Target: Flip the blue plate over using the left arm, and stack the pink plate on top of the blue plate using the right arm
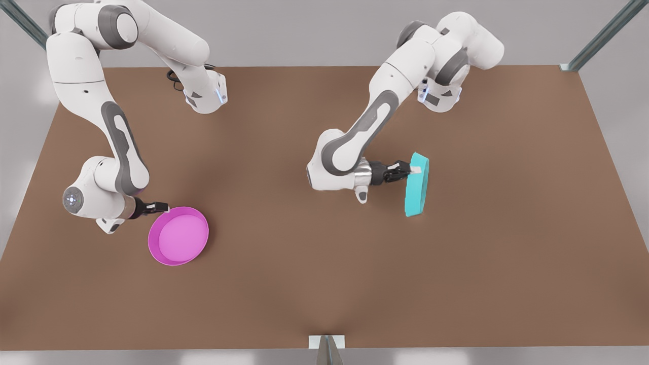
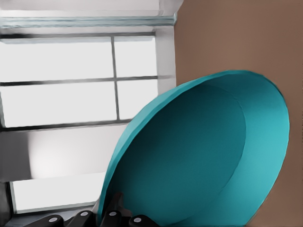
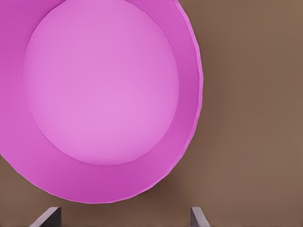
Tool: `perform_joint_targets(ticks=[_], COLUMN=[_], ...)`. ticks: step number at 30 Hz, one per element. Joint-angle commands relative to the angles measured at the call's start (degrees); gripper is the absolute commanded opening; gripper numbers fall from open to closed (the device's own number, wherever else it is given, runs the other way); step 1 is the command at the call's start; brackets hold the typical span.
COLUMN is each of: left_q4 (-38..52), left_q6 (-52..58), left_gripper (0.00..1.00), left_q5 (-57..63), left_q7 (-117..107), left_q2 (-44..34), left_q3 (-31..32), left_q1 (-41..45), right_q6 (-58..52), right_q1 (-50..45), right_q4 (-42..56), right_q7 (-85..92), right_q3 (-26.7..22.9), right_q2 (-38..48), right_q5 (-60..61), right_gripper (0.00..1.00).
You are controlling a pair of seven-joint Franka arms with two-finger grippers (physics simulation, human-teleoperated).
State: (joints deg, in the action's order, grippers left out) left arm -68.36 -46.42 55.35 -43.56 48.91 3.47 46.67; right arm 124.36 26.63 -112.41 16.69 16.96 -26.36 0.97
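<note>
The blue plate [image 1: 417, 190] stands on edge, nearly upright, at the front view's right of middle. My left gripper [image 1: 409, 170] is shut on its upper rim. In the left wrist view the plate's hollow side [image 2: 199, 151] faces the camera, and the fingers [image 2: 113, 215] clamp its rim. The pink plate [image 1: 178, 235] lies flat and hollow side up on the table at the front view's left. My right gripper [image 1: 159, 206] hovers at its rim. The right wrist view shows the pink plate [image 3: 104, 85] just beyond the gripper [image 3: 123, 220], whose fingertips [image 3: 47, 217] stand open and wide apart.
The brown table [image 1: 324, 284] spreads wide around both plates. A small metal bracket [image 1: 327, 342] sits at the table's near edge in the front view. Frame posts stand at the far corners [image 1: 598, 40].
</note>
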Motion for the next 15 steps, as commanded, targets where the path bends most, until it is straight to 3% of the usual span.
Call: perform_joint_targets(ticks=[1, 10, 15], left_q4=[-0.02, 0.07, 0.07], left_q6=[0.10, 5.29, 5.55], left_gripper=[0.21, 0.21, 0.21], left_q5=[0.19, 5.29, 4.76], left_q7=[-0.47, -11.72, -14.53], left_q2=[0.22, 9.27, 11.82], left_q3=[-0.04, 0.05, 0.05], left_q1=[0.26, 10.81, 12.92], right_q6=[0.01, -1.84, -1.49], right_q1=[0.00, -6.41, 1.66], right_q4=[0.00, 8.35, 6.95], right_q7=[0.01, 1.15, 5.20], right_q3=[0.00, 1.94, 1.67], right_q2=[-0.01, -1.85, -4.31], right_q5=[0.00, -0.35, -1.05], right_gripper=[1.00, 1.00, 1.00])
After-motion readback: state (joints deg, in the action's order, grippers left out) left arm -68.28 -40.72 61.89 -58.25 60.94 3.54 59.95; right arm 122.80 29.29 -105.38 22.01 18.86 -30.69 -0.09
